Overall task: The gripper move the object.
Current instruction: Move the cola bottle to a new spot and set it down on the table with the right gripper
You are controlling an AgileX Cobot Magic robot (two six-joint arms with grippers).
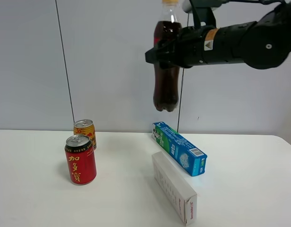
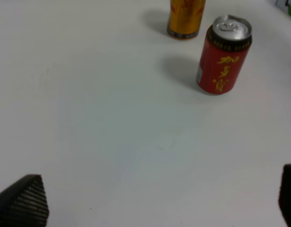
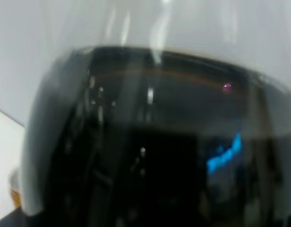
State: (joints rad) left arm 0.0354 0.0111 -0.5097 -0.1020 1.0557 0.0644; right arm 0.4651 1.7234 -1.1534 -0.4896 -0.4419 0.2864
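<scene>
**A:** Where is the tall clear plastic bottle (image 1: 166, 80) of dark cola?

**B:** In the upper middle of the high view, roughly upright and well clear of the white table (image 1: 32, 198). Its yellow-orange cap (image 1: 170, 2) is cut off by the top edge of the frame.

**A:** What has it?

**B:** The black right gripper (image 1: 158, 54), on a thick black arm coming in from the upper right. Its jaws are closed around the middle of the bottle. The right wrist view shows little except the bottle (image 3: 150, 142), dark and blurred, filling the picture.

**A:** And the left gripper (image 2: 155, 208)?

**B:** It appears only in its own wrist view. The two black fingertips (image 2: 20, 203) sit at opposite corners, spread wide, with nothing but bare tabletop between them.

**A:** What stands on the table?

**B:** At lower left in the high view is a red drinks can with gold characters (image 1: 81, 159). A gold-and-red can (image 1: 85, 132) stands just behind it. The left wrist view also shows the red can (image 2: 224, 54) and the gold one (image 2: 185, 18), close together.

**A:** Anything else?

**B:** Right of centre lies a long blue-and-green carton (image 1: 179, 147). A long white carton (image 1: 174, 187) lies flat beside it, nearer the bottom edge. The bottle's base hangs above the far end of the blue-and-green carton in the frame, well apart from it.
</scene>
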